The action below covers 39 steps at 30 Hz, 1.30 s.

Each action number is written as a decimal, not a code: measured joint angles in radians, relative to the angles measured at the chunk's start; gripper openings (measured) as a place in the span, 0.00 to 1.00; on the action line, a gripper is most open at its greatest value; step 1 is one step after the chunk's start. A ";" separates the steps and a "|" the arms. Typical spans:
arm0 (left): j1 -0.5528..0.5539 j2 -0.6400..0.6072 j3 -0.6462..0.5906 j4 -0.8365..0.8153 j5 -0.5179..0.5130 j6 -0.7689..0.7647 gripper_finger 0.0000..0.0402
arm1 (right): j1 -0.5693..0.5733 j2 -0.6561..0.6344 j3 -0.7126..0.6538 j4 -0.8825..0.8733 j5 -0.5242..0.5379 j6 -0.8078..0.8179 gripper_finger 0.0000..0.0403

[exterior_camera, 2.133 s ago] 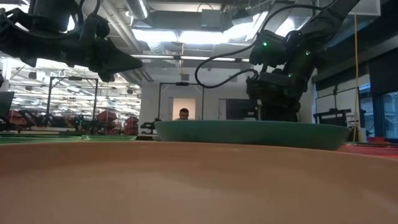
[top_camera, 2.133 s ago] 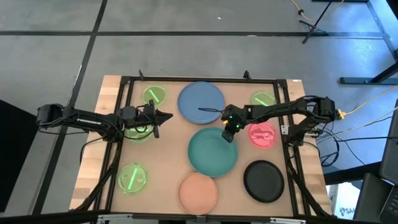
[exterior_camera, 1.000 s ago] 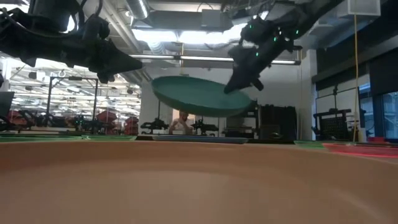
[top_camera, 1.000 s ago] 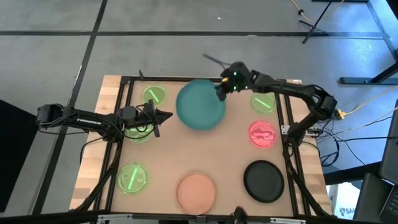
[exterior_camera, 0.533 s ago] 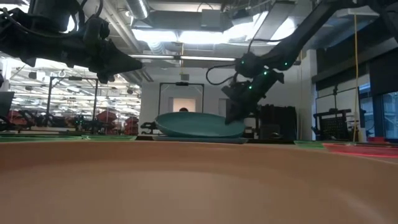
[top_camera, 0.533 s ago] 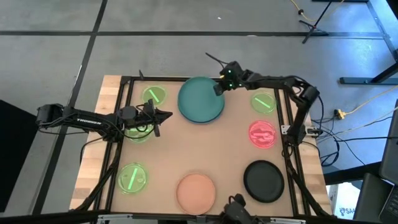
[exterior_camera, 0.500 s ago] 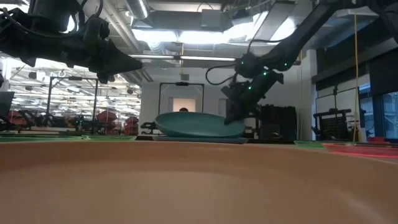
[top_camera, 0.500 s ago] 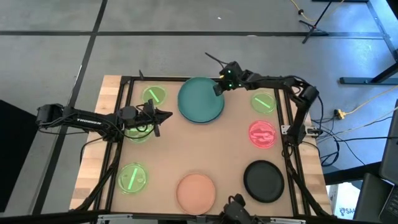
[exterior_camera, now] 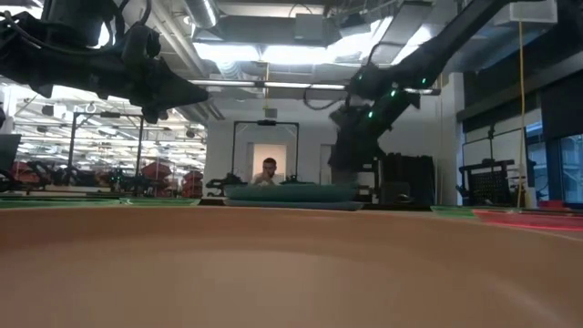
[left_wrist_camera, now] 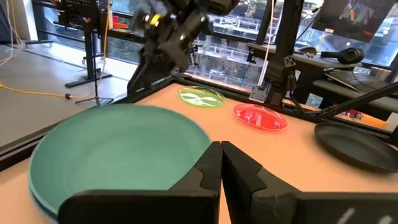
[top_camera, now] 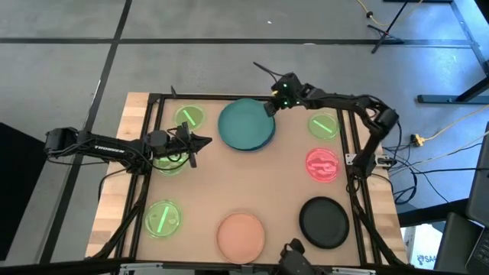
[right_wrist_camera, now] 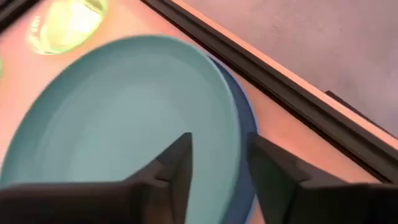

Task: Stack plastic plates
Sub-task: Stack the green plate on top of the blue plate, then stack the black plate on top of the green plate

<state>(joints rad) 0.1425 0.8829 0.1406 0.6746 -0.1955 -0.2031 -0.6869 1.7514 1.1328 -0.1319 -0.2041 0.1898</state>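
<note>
The teal plate lies flat on the blue plate at the far middle of the table, and only the blue plate's edge shows beneath it. My right gripper is open at the teal plate's far right rim. One finger stands over the plate and one outside it, and no touch shows. My left gripper hovers shut over the table's left part, pointing at the teal plate.
Small green plates lie at the far left, far right, near left and under my left arm. A red-pink plate and a black plate lie at the right. The salmon plate is near the front. A dark frame rims the table.
My right gripper has moved to the table's far edge with the teal plate. A second ago the plate hung tilted above the blue plate, then rested on it with its right rim raised. It now lies flat on the blue plate.
</note>
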 joint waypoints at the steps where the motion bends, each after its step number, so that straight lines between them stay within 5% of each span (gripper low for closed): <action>1: 0.000 0.000 0.000 0.000 0.006 0.000 0.01 | 0.000 -0.027 0.000 -0.025 -0.006 -0.011 0.40; 7: -0.016 0.000 0.000 0.000 0.094 0.000 0.01 | 0.037 -0.220 0.000 -0.264 -0.013 -0.092 0.49; 15: -0.072 0.000 0.007 0.034 0.107 0.033 0.01 | 0.260 -0.379 -0.012 -0.462 0.078 -0.148 0.48; 25: -0.090 0.000 0.010 0.061 -0.006 0.022 0.03 | 0.565 -0.395 -0.204 -0.251 0.215 -0.172 0.48; 39: -0.116 0.010 0.010 0.061 0.137 -0.006 0.37 | 0.875 -0.394 -0.329 -0.025 0.216 -0.084 0.48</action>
<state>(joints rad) 0.0263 0.8931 0.1509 0.7361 -0.0589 -0.2089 0.1877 1.3571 0.8041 -0.1566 0.0119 0.1055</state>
